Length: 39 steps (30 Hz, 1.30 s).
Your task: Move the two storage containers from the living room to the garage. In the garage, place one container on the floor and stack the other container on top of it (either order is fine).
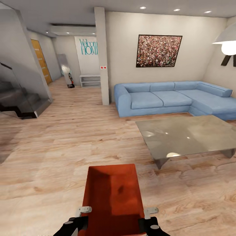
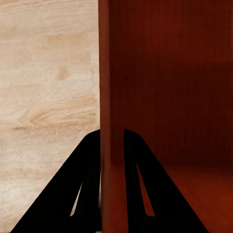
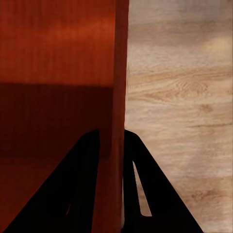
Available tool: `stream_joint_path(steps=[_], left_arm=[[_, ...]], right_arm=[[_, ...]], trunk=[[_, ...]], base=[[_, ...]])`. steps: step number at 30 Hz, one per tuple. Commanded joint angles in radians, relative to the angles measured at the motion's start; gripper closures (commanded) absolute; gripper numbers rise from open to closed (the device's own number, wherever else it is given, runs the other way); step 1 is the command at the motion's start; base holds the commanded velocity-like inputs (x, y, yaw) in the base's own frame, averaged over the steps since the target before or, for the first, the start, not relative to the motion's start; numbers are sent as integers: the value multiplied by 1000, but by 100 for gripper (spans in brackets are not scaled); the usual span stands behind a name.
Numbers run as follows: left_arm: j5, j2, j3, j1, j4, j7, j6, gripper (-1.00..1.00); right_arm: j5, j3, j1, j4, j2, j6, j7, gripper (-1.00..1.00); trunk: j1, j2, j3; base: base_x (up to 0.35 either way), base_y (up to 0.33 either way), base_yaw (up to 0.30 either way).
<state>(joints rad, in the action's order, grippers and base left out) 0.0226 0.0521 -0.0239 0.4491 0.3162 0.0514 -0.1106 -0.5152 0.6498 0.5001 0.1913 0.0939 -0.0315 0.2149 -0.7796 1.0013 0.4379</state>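
From the head camera: one orange-red storage container [image 1: 113,193] rides low and centre, carried out in front of the robot over the light wood plank floor [image 1: 49,157] of the living room. Its long axis runs straight away from the robot. The left pincer [image 1: 82,213] sits on the near end of one long wall and the right pincer [image 1: 149,213] on the other, so the bin lies between the two arms, neither one nearer. Ahead to the right stand a glass coffee table [image 1: 186,134] and a blue corner sofa [image 1: 177,98]; open planks run off to the left toward a hallway with a staircase [image 1: 19,101]. My read: the carry out of this room wants that left-hand lane.

Left wrist camera now: the two dark fingers [image 2: 85,189] straddle the container's thin wall [image 2: 109,97], one outside, one inside the bin, clamped on it.

Right wrist camera: same picture mirrored, fingers [image 3: 80,189] either side of the opposite wall [image 3: 119,73], pinched tight, planks passing beneath.

No sign of the second container or the garage here.
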Motion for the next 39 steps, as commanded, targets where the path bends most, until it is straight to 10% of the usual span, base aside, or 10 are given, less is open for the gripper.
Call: stream_joint_path(steps=[1, 39], left_arm=[[-9, 0, 2, 0, 6, 9, -6, 100], [-7, -1, 2, 0, 7, 5, -6, 100]], right_arm=[[-22, -6, 1, -24, 0, -5, 8, 100], [-22, -6, 1, -24, -2, -5, 8, 100]], trunk=[[0, 1, 1], [0, 1, 1]], base=[[0, 0, 269], [0, 0, 269]])
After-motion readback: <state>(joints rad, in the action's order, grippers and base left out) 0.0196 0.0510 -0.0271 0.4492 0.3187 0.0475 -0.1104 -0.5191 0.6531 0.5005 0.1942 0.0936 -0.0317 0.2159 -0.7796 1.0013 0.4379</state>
